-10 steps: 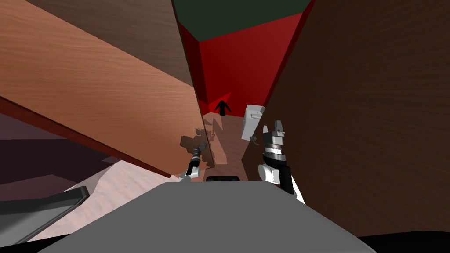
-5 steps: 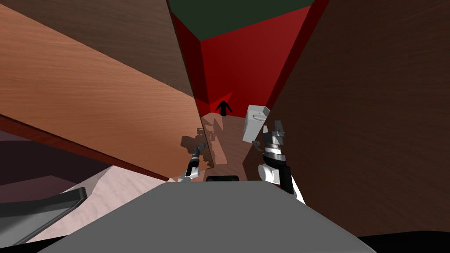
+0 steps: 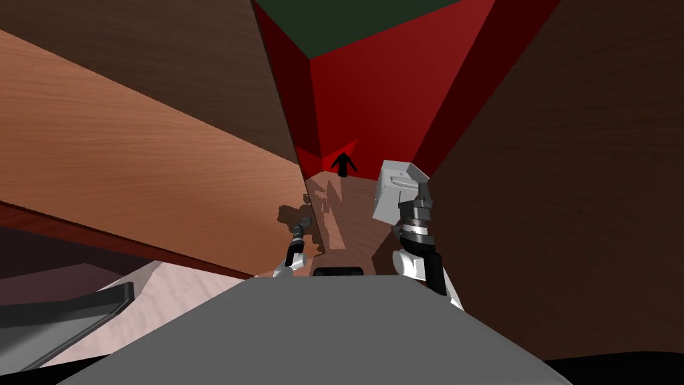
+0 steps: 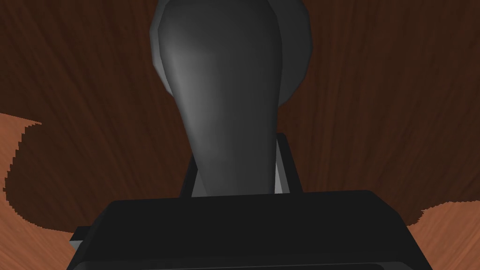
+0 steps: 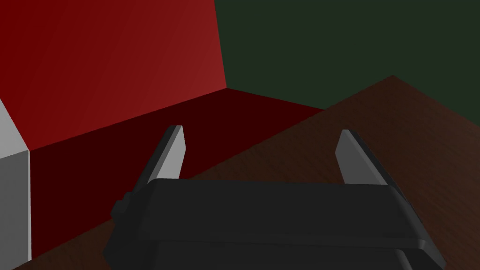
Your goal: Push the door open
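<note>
A brown wooden door slants across the left of the head view. My left gripper is at its near edge. In the left wrist view that gripper is shut on the dark grey door handle, its fingers pressing the lever's sides below a round plate. Shadow darkens the wood behind it. My right gripper is raised beside a dark wooden surface. It stands open with nothing between its fingers.
Between the door and the dark surface is a narrow gap to a space with red walls and a dark green ceiling. A light grey box sits just left of my right gripper. A small black shape stands far inside.
The gap has widened: the dark surface's edge has slid right, baring more red wall. The grey box looks larger and nearer my right gripper. Both arms keep their places.
</note>
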